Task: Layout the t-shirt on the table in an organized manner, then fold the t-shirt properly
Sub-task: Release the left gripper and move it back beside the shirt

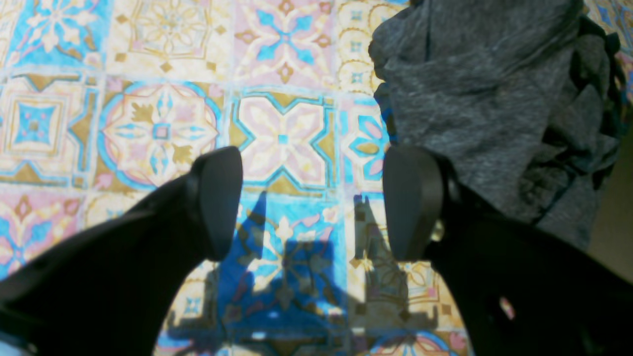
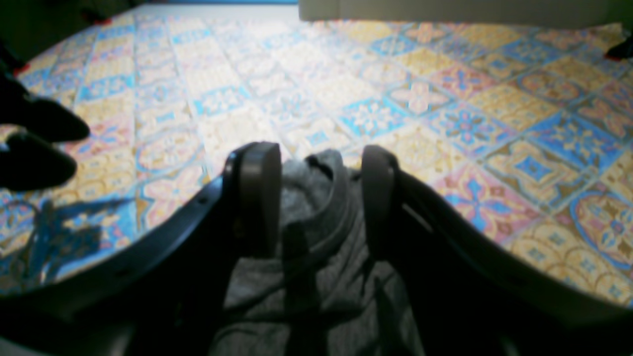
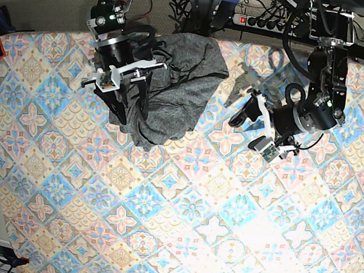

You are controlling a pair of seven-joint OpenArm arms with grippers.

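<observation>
While my right gripper (image 2: 316,198) has its fingers part open above a bunched fold of the t-shirt (image 3: 175,88), which lies crumpled at the far left of the table (image 3: 175,231), my left gripper (image 1: 312,202) hangs spread wide and empty over bare cloth just beside the heap. Risk, as I judge it: lifting by one bunch could drag several layers together and tangle them further. Patterned tablecloth, brightly lit; cables and a power strip (image 3: 259,18) beyond the far edge.

Heather-grey t-shirt (image 3: 175,88), pastel-tiled table (image 3: 175,231)
</observation>
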